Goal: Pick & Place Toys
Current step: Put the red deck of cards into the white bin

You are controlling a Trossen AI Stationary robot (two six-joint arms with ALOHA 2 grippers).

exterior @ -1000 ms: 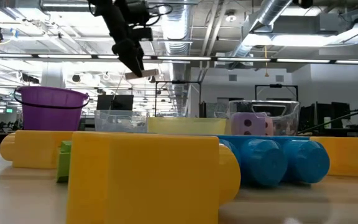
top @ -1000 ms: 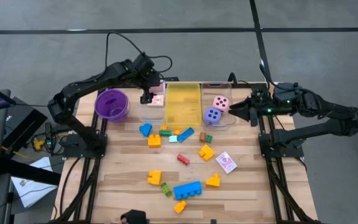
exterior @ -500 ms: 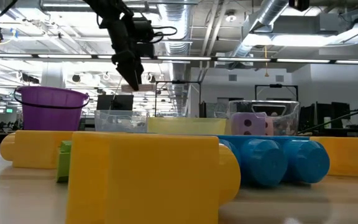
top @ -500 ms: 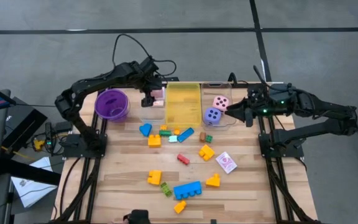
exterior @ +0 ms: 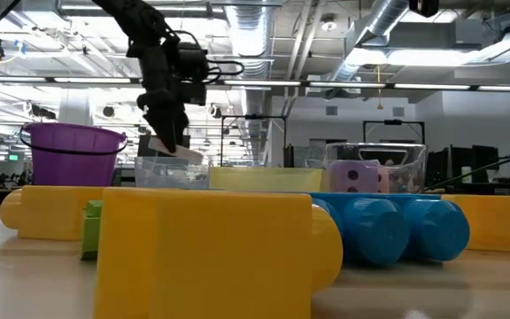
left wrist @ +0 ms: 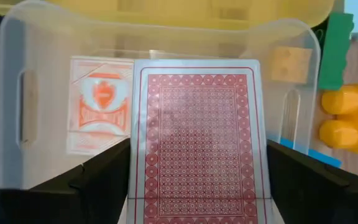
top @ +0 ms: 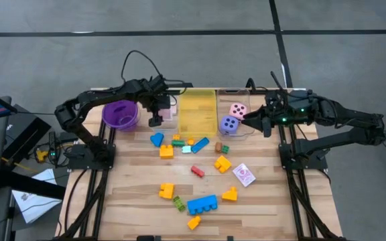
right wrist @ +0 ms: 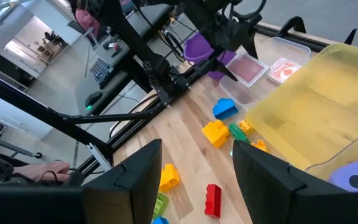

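Playing card (left wrist: 199, 140), red-backed, is sitting pinched between the fingers of the left gripper (top: 156, 115), which is hanging just over the clear bin (left wrist: 42, 74) immediately left of the yellow bin (top: 197, 112). Another card (left wrist: 98, 121) is lying flat inside that clear bin. A purple bowl (top: 120, 112) is standing farther left of the yellow bin. Loose blocks (top: 202, 204) are lying scattered on the table (top: 267, 207) in front of the yellow bin. Right of it, a pink die (top: 237, 110) and a purple die (top: 228, 124) are resting in a second clear bin, and the right gripper (top: 250, 120) is hovering beside them, its fingers parted and holding nothing.
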